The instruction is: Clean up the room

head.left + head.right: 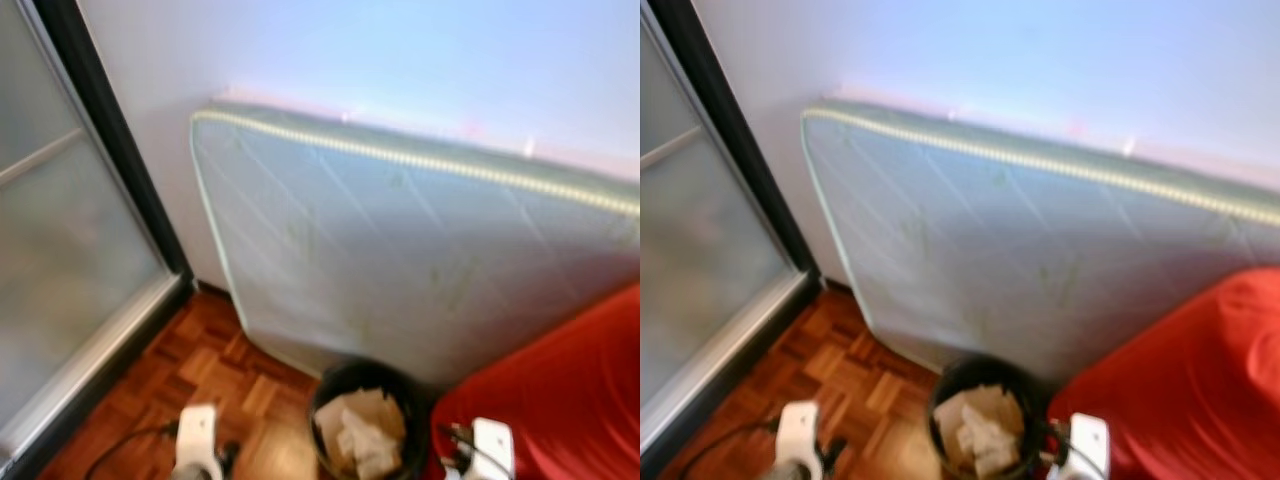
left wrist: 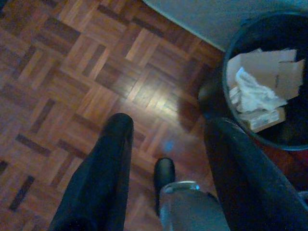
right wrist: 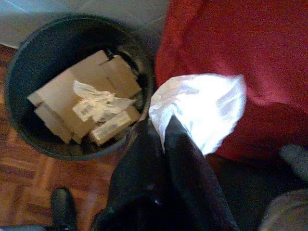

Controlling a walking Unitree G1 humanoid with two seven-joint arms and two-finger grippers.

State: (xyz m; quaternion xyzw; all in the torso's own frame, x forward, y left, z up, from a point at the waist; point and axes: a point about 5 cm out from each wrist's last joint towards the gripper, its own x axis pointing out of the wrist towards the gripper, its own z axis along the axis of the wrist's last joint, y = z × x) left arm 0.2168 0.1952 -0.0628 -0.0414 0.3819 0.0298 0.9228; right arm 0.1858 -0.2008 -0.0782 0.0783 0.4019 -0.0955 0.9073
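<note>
Two jaws: right gripper (image 3: 166, 127) clamps white bag (image 3: 202, 108) beside bin (image 3: 29, 53) — left gripper (image 2: 168, 139) spread, empty.

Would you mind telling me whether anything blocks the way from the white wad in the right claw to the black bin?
Nothing visible does. The right claw holds the white wad just beside the bin, whose open top shows cardboard scraps well below the rim.

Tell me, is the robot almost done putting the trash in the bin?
Partly. The black bin already holds cardboard pieces and crumpled paper. In hand: the right gripper has its fingers pinched on a white crumpled bag, beside the bin's rim by the red cover. Left to do: drop it in. The left gripper hangs open above the wood floor.
</note>
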